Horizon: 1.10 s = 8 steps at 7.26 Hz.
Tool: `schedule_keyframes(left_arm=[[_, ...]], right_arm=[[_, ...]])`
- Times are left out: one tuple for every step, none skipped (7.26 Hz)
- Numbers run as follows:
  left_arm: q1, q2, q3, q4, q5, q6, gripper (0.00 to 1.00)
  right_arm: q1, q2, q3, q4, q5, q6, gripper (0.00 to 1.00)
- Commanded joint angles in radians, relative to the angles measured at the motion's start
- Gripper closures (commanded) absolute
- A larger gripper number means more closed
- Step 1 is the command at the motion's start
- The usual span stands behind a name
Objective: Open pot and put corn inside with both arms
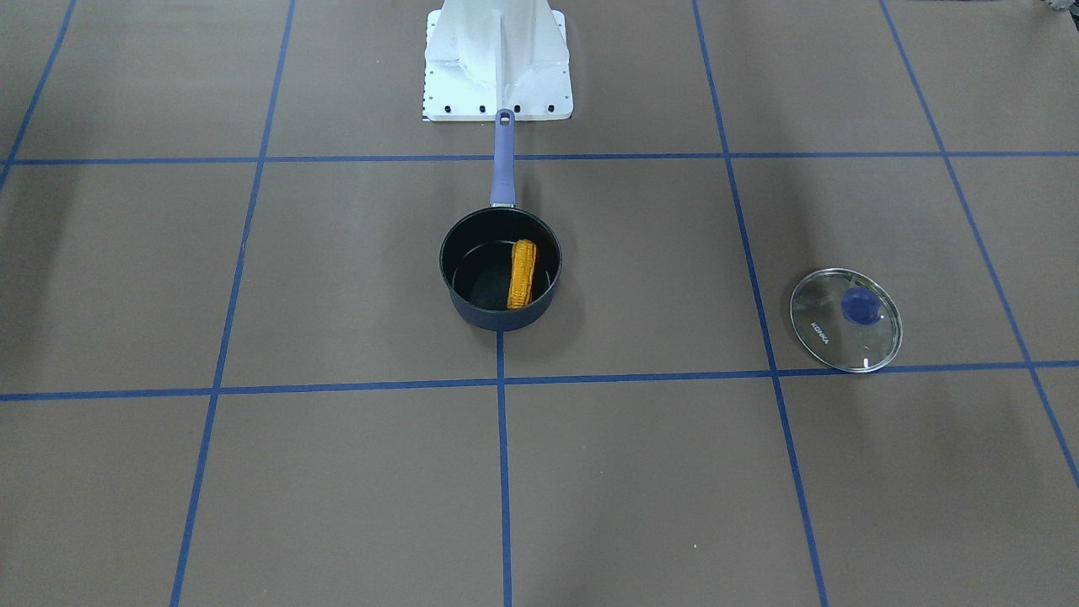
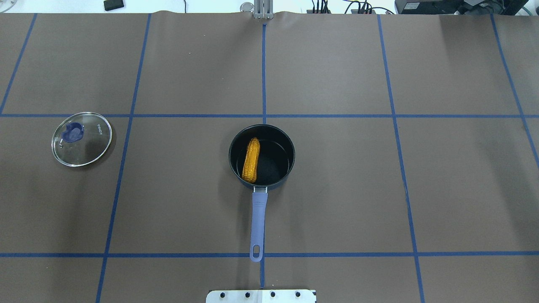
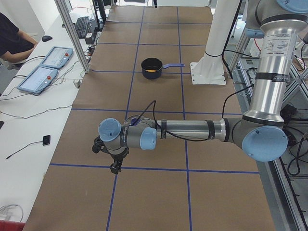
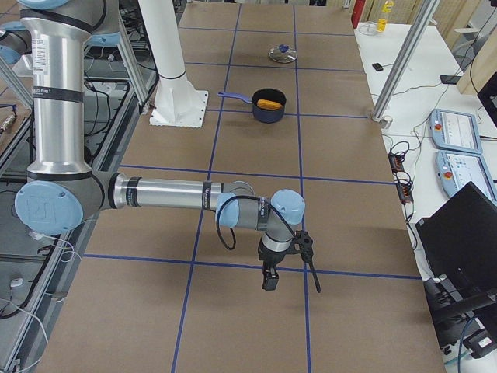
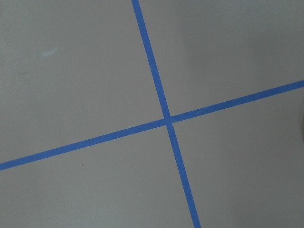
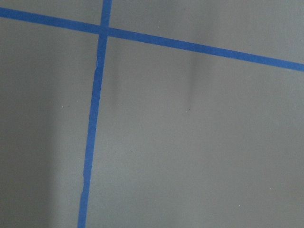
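The dark navy pot [image 1: 497, 317] stands open at the table's middle, its periwinkle handle [image 1: 503, 160] pointing at the robot base. It also shows in the overhead view [image 2: 276, 166]. The yellow-orange corn [image 1: 522, 274] lies inside the pot, also seen from overhead [image 2: 251, 160]. The glass lid [image 2: 81, 139] with its blue knob lies flat on the table, far to the robot's left. My left gripper [image 3: 114, 166] and right gripper [image 4: 272, 278] hang over bare table far from the pot, seen only in the side views. I cannot tell whether they are open or shut. Both wrist views show only tape lines.
The white robot base plate [image 1: 497, 59] sits just behind the pot handle. Blue tape lines grid the brown table. A seated operator [image 3: 12, 41] and teach pendants [image 3: 43, 67] are beside the table's far edge. Metal frame posts [image 4: 400, 62] stand along that edge.
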Motion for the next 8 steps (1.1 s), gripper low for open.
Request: schedule_keyframes(left_arm=[[0.0, 0.002, 0.0, -0.003, 0.0, -0.002, 0.0], [0.0, 0.002, 0.0, -0.003, 0.0, -0.002, 0.0], [0.0, 0.005, 0.0, -0.003, 0.0, -0.002, 0.0], [0.001, 0.012, -0.001, -0.005, 0.0, -0.004, 0.0], [0.001, 0.012, 0.0, -0.005, 0.0, -0.004, 0.0], [0.001, 0.014, -0.001, -0.006, 0.0, -0.004, 0.0], [0.001, 0.014, 0.0, -0.006, 0.0, -0.004, 0.0], [0.001, 0.015, 0.0, -0.006, 0.0, -0.004, 0.0]], right_arm=[[0.001, 0.005, -0.006, 0.0, 0.018, -0.001, 0.0], [0.001, 0.003, -0.007, 0.0, 0.071, -0.001, 0.0], [0.001, 0.003, -0.009, 0.0, 0.134, 0.001, 0.0], [0.001, 0.003, -0.006, 0.0, 0.136, 0.002, 0.0], [0.001, 0.005, -0.006, 0.0, 0.136, 0.002, 0.0], [0.001, 0.003, -0.007, 0.002, 0.136, 0.002, 0.0], [0.001, 0.003, -0.006, 0.0, 0.137, 0.002, 0.0], [0.001, 0.003, -0.007, 0.0, 0.139, 0.002, 0.0]])
